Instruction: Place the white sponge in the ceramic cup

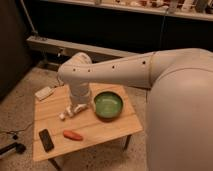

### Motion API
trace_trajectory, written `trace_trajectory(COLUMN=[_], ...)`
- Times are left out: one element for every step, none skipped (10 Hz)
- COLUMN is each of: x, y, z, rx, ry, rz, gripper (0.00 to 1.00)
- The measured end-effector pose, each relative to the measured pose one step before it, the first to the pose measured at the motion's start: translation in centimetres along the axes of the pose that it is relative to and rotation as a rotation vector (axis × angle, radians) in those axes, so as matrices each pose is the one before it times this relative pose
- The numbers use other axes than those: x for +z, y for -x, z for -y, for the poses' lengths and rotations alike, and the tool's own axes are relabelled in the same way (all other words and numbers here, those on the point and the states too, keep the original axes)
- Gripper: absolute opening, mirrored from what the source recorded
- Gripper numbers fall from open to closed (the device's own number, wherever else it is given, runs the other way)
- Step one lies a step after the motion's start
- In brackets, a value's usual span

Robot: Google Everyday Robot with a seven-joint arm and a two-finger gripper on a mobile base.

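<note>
Flat white rectangular sponge lies at the 10 o'clock corner of the light wooden table, long axis 8-to-2 o'clock; gripper low over the tabletop at 9 o'clock of the wide green bowl, apart from the sponge; grip state cannot be told.

The end effector is down at the table just beside the green bowl, but it blends into some whitish bits there, so I honestly can't tell whether the ceramic cup is among them. The arm hides the table's back edge, and the robot's body runs off the right side.
</note>
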Motion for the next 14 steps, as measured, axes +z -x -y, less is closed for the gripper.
trace_trajectory(x=[0.004,-0.005,0.002,0.002,-0.009,0.011,-0.007,-0.024,-0.089,-0.070,-0.112,-0.150,0.006,0.050], y=[0.000,0.002,-0.001,0.000,0.001,-0.002,0.003,0.064,0.649,0.327,0.604,0.999,0.741,1.000], z=[-0.001,0.000,-0.001,0.002,-0.002,0.002,0.002,0.001,-0.180,-0.559,-0.890,-1.571,-1.155,-1.280], rx=[0.00000,0.00002,-0.00002,-0.00003,0.00003,0.00001,-0.00006,-0.00036,-0.02766,-0.03858,-0.06808,-0.10908,-0.08103,-0.09209], ry=[-0.00002,0.00003,0.00001,-0.00010,0.00010,-0.00009,0.00009,-0.00008,-0.01242,-0.00386,-0.00467,0.00924,0.01374,0.02034], rz=[-0.00004,0.00009,-0.00007,-0.00002,0.00013,-0.00020,0.00012,0.00139,0.02199,0.01199,0.02097,0.02948,0.01664,0.01977], gripper=[0.65,0.65,0.65,0.65,0.65,0.65,0.65,0.65,0.65,0.65,0.65,0.65,0.65,0.65])
